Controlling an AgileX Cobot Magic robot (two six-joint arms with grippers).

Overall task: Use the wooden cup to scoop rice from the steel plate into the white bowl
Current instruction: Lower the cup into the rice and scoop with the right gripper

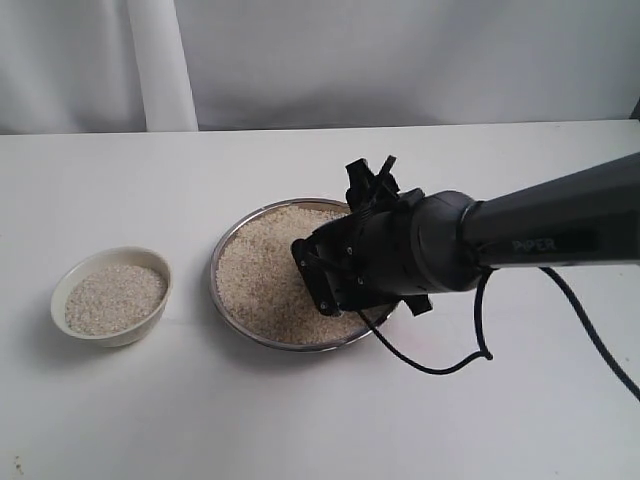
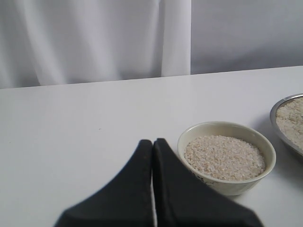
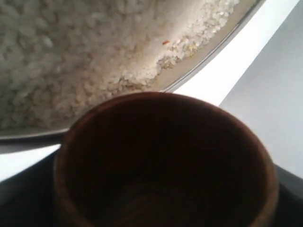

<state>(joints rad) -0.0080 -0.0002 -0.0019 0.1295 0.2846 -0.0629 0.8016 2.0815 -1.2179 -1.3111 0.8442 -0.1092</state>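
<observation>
The steel plate (image 1: 214, 278) holds a wide heap of rice (image 1: 260, 270) in the middle of the table. My right gripper (image 1: 322, 280) hangs low over the plate's right half. It is shut on the wooden cup (image 3: 165, 106), hidden under the arm in the exterior view. The cup's dark inside looks empty, and its mouth is just off the plate's rim (image 3: 208, 54) beside the rice (image 3: 71, 56). The white bowl (image 1: 132, 333) stands to the plate's left, holding rice (image 2: 225, 156). My left gripper (image 2: 152, 142) is shut and empty, held well above the table with the white bowl (image 2: 236, 187) ahead.
A black cable (image 1: 440, 365) loops from the right arm onto the table in front of the plate. A white curtain (image 1: 300, 60) hangs behind the table's far edge. The steel plate's rim (image 2: 274, 118) shows at the edge of the left wrist view.
</observation>
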